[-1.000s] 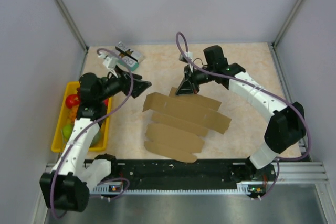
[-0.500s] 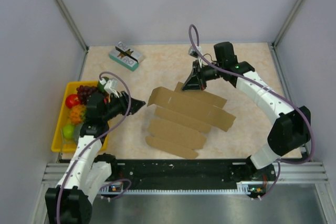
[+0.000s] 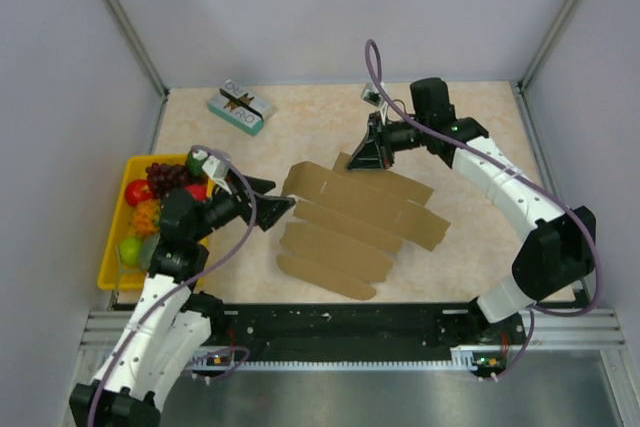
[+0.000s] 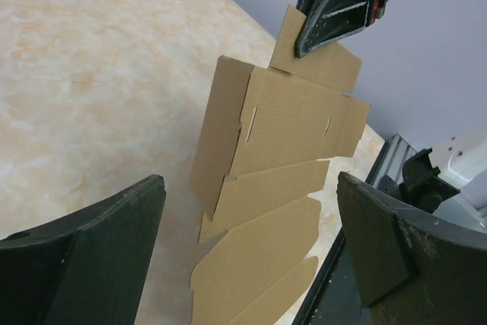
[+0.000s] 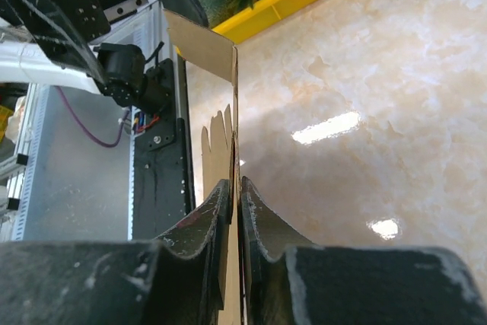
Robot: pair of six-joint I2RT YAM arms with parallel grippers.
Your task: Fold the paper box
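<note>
The paper box (image 3: pixel 355 222) — thin, light, springy card, easily creased — hangs above the table (image 3: pixel 470 127) just ahead of the left hand (image 3: pixel 277 205), which gapes open. The right hand (image 3: pixel 362 160) pinches its far flap; it is probably best gripped near a fold line.

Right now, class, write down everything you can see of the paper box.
The box is an unfolded die-cut sheet of plain, thin, brown, unprinted cardboard, made of several creased panels with slots, tabs and rounded flaps. Its near panels hang down above the table. The far part is tilted up, and its left flap is bent upward. The right end effector is shut on a tab at the far edge. The open left end effector sits by the left edge and appears clear of it.
</note>
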